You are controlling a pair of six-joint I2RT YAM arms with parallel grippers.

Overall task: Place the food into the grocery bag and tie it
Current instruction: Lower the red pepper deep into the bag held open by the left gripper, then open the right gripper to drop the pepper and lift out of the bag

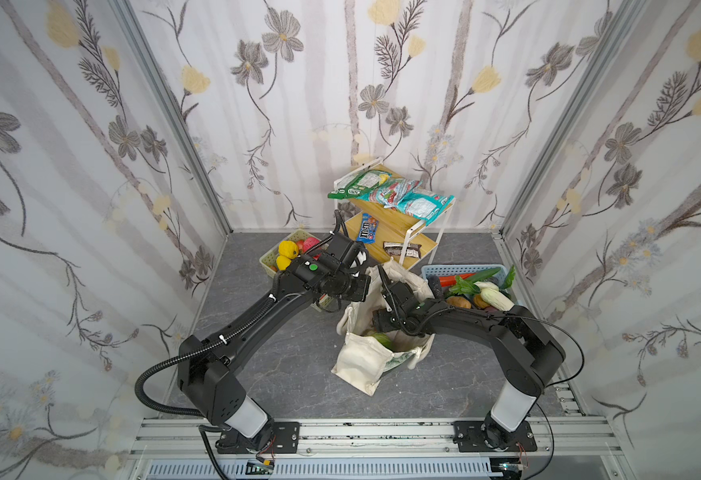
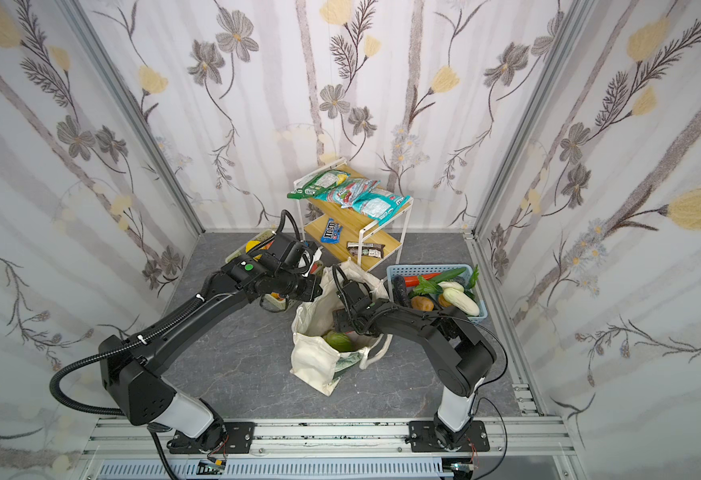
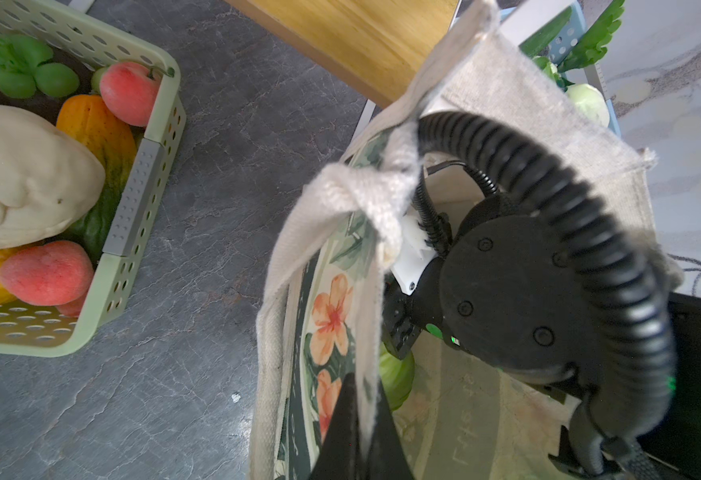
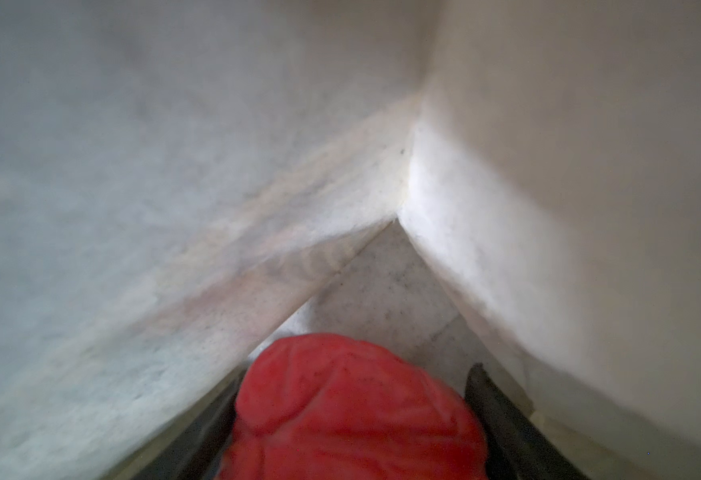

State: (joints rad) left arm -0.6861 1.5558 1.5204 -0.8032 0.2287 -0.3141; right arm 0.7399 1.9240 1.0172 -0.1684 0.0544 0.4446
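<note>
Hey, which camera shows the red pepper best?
The right wrist view: the pepper shows large and close, between the fingers of the right gripper, inside the bag. In both top views the right arm reaching into the bag hides it. The left wrist view shows the cabbage in there, not the pepper.

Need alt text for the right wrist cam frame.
A red toy pepper sits between the dark fingers of the right end effector, close to the lens. Behind it, blurred cream walls of the grocery bag meet in a corner.
</note>
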